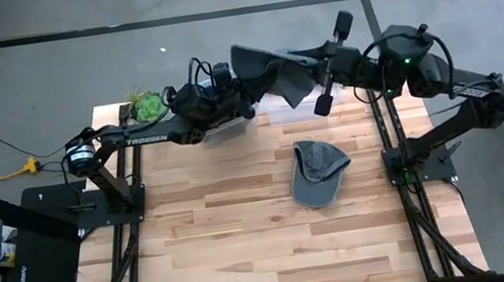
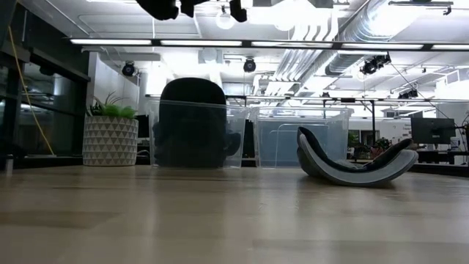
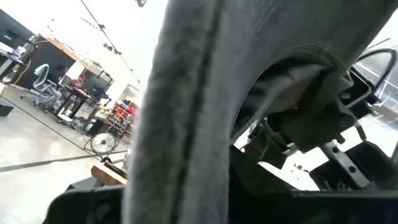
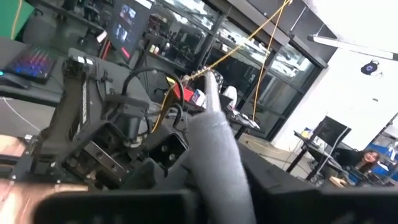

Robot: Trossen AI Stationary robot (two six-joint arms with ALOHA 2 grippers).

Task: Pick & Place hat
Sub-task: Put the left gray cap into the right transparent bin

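Note:
A dark grey hat [image 1: 259, 66] hangs in the air over the clear bins [image 1: 277, 107] at the table's far edge, between my two grippers. My left gripper [image 1: 240, 87] is shut on the hat's left side. My right gripper [image 1: 309, 66] faces it from the right, its fingers closed on the hat's other side. In the left wrist view the hat [image 3: 186, 112] fills much of the picture. A second, lighter grey cap [image 1: 319, 171] lies on the table right of the middle, resting on its crown with its brim curled up [image 2: 355, 165]. My left gripper holds the hat by a thick seamed edge [image 3: 180, 155], which runs up from between its fingers. The fingers come from the table's left, slanting upward. The hat is lifted clear of table and bins. My right gripper has a narrow fold of the hat's grey cloth [image 4: 214, 155] between its two fingers, coming level from the table's right. The cloth stands up out of the fingers toward the left gripper. The fingers themselves show on either side of the cloth.
Two clear bins stand side by side at the far edge [image 2: 300, 136]; a black chair back shows behind the left one. A potted plant [image 1: 147, 105] stands at the far left corner. Bare wood lies toward the near edge [image 1: 249, 251].

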